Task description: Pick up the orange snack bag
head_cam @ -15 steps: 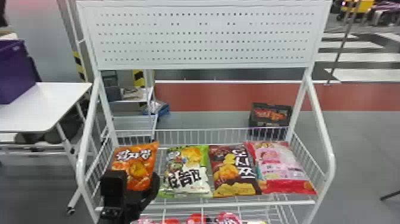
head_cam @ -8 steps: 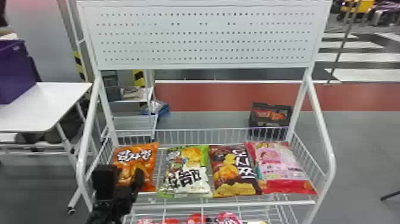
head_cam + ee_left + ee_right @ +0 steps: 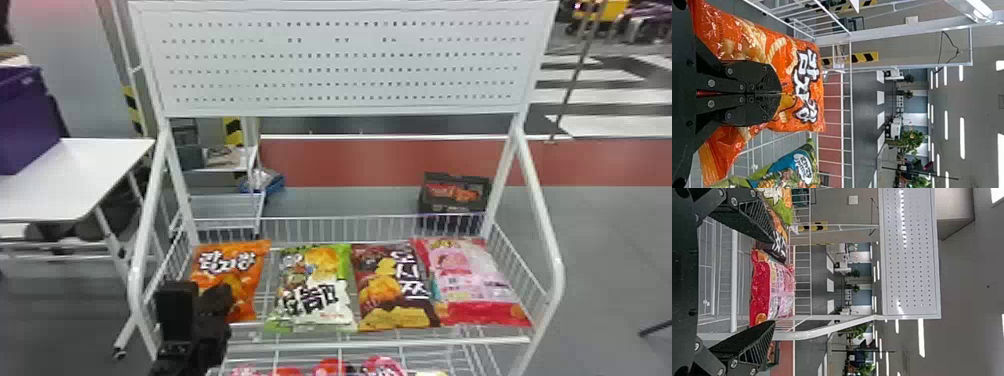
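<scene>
Left gripper (image 3: 781,93): fingers drawn together since the earlier views, now narrow, apparently pinching a fold of the orange snack bag (image 3: 785,55). Bag: on wire shelf (image 3: 380,343), left end. Grasp seemingly made; lift due. Right gripper (image 3: 773,281): wide, empty.

Korean lettering (image 3: 226,262) (chunky stuff) on orange bag (image 3: 250,285), green bag (image 3: 320,275) and brown bag (image 3: 380,285)
</scene>
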